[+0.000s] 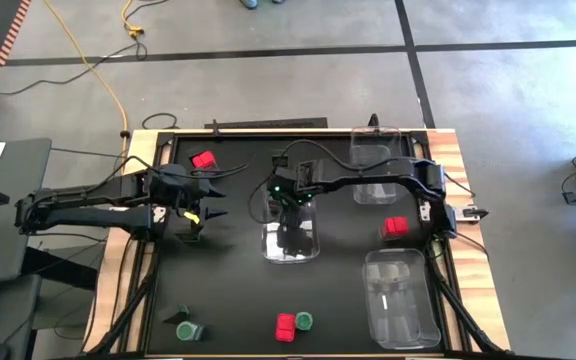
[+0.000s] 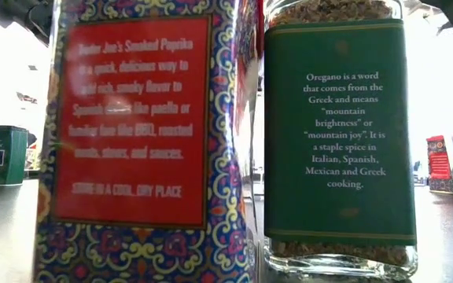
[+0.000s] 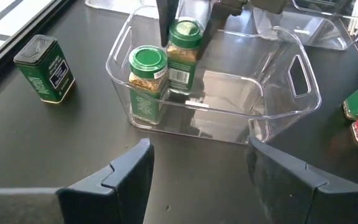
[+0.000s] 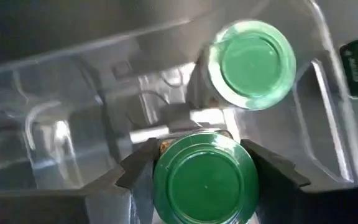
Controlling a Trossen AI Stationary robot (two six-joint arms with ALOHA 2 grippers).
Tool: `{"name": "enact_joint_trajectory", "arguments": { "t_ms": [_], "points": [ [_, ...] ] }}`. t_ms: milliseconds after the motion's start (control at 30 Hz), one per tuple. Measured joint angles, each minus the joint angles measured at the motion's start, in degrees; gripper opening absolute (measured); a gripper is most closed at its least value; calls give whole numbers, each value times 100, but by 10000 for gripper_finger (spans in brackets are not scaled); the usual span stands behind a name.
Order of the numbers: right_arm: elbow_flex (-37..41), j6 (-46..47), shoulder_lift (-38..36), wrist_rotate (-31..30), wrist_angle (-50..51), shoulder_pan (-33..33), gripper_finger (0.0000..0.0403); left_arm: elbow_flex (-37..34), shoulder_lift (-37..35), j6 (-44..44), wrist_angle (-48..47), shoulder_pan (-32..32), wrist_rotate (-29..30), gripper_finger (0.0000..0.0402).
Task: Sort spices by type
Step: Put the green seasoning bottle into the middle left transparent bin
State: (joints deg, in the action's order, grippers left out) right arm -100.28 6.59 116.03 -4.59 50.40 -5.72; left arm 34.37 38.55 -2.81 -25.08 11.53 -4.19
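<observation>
On the left side of the table (image 1: 238,300), the left gripper (image 1: 208,213) hangs idle, its fingers (image 3: 129,171) spread apart with nothing between them. Ahead of them lies the clear middle bin (image 3: 303,106); off to their side stands a dark green tin (image 3: 45,68), and a red box (image 1: 203,160) lies just beyond them toward the far edge.

In the middle, the right gripper (image 4: 207,168) reaches down into that bin, its fingers clamped on either side of a green-topped jar (image 4: 205,180). A second green-topped jar (image 4: 250,62) already stands in the bin just past the fingertips, nearly touching the held one.

The likely trouble is that closeness: as I judge it, if the fingers spread wide on release, the outer one could knock the standing jar over, or the held jar could tip if let go before its base is flat. The bin wall sits close beside the fingers too, so a slanted lift could catch the rim and drag the bin.

To the right, another red box (image 1: 395,227) lies near the right arm, between two further clear bins (image 1: 400,300). At the near edge wait a red box (image 1: 286,326) and a green jar (image 1: 304,321), with open table around them; straight up is the clearest way out.
</observation>
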Motion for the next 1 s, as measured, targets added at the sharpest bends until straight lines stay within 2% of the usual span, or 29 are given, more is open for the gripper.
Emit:
{"name": "enact_joint_trajectory", "arguments": {
  "t_ms": [267, 1000],
  "points": [
    [512, -40, -18, -8, -745, -288, 221, 0, 1, -35, 0, 0, 0, 243],
    [519, -560, -27, 11, -419, -417, 230, 0, 1, -68, 4, 0, 1, 243]
  ]
}}
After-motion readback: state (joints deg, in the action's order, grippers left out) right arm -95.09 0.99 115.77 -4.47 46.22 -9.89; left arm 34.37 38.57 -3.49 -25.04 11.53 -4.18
